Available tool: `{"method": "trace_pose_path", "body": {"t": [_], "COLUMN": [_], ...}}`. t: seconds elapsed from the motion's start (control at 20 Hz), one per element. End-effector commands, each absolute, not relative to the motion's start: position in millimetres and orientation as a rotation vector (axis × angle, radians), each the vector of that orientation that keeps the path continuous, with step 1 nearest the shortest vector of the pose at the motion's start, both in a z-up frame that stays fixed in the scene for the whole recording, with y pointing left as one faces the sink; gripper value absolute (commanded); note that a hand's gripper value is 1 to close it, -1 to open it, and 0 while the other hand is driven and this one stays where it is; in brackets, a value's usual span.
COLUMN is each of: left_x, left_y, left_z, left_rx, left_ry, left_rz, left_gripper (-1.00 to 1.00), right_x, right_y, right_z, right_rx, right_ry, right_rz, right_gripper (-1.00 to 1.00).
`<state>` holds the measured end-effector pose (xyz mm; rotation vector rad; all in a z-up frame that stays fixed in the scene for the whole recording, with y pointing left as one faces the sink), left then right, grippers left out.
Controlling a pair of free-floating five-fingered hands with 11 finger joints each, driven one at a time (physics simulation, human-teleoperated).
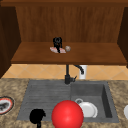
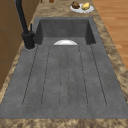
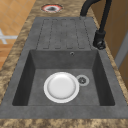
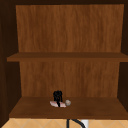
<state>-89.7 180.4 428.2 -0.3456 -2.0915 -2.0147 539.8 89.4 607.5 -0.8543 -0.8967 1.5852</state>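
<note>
On the lower cabinet shelf (image 1: 100,53) lies a small pink plate (image 1: 54,49) (image 4: 53,103). My right hand (image 1: 57,42) (image 4: 57,95) is at the plate's back, and a dark finger curls down across its rim. A small grey ball (image 1: 67,48) (image 4: 67,102) rests on the shelf just right of the plate. My left hand (image 1: 37,116) hangs low in the front view, over the front left of the draining board (image 1: 45,92). A big red ball (image 1: 67,114) shows to its right, in front of the sink's front edge.
A white plate (image 3: 61,87) (image 1: 88,109) lies in the sink basin beside the drain (image 3: 82,80). The black faucet (image 1: 67,75) stands behind the sink. A red-rimmed plate (image 1: 5,105) (image 3: 51,8) sits on the left counter and a plate of food (image 2: 81,7) on the right.
</note>
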Motion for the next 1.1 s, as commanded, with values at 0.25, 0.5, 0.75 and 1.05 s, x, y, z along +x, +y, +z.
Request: {"method": "trace_pose_path", "body": {"t": [0.25, 0.5, 0.75, 1.05], "left_x": [-89.7, -89.7, -89.7, -89.7], "left_y": [180.4, 180.4, 180.4, 180.4], "left_z": [428.2, 428.2, 428.2, 428.2], "left_rx": [-0.346, -0.346, -0.346, -0.346], "left_ry": [-2.092, -2.092, -2.092, -2.092], "left_rz": [-2.015, -2.015, -2.015, -2.015], "left_gripper": [0.0, 0.0, 0.0, 0.0], "right_x": [489.0, 499.5, 502.9, 506.0], "right_y": [91.0, 86.7, 75.6, 62.8], "right_z": [581.5, 612.8, 643.5, 678.1], "right_rx": [-1.117, -1.173, -1.034, -0.985], "right_ry": [-1.01, -1.103, -1.07, -1.049], "right_rz": [1.518, 1.449, 1.47, 1.482], "right_gripper": [1.0, 1.0, 1.0, 1.0]}}
